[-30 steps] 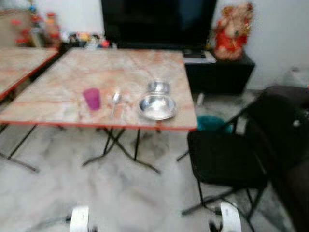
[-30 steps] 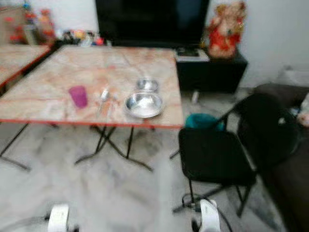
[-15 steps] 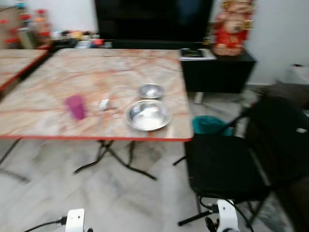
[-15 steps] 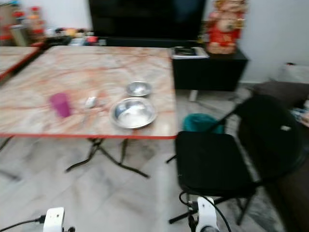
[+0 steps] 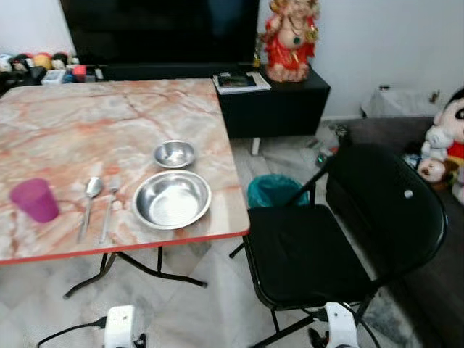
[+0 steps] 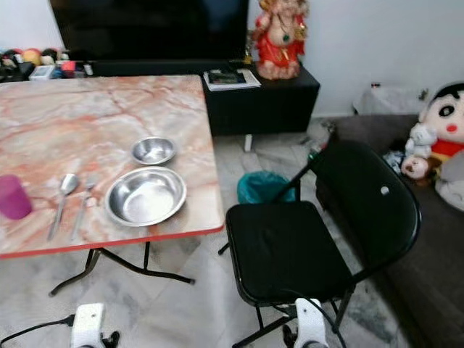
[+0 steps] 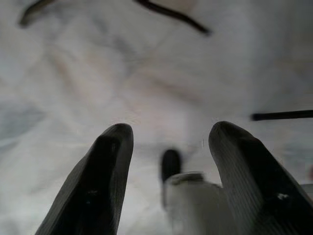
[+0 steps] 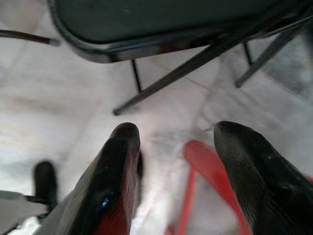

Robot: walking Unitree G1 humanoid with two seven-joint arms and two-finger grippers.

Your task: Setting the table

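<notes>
A square table with a pink and orange marble top and a red edge (image 5: 109, 109) fills the left side of the frame. Near its front edge sit a purple plastic cup (image 5: 34, 199), a shiny metal spoon (image 5: 90, 196), a metal fork (image 5: 109, 203) and a big round steel bowl (image 5: 172, 199) in a row. A small round steel bowl (image 5: 175, 154) sits just behind the big one.

We see a marble table (image 5: 87, 123). Near its front edge lies a big steel bowl (image 5: 172, 199), with a small bowl (image 5: 175, 154) behind it, a fork (image 5: 109, 205), spoon (image 5: 88, 201) and purple cup (image 5: 33, 199) beside it. A black chair (image 5: 341, 232) stands beside the table.
</notes>
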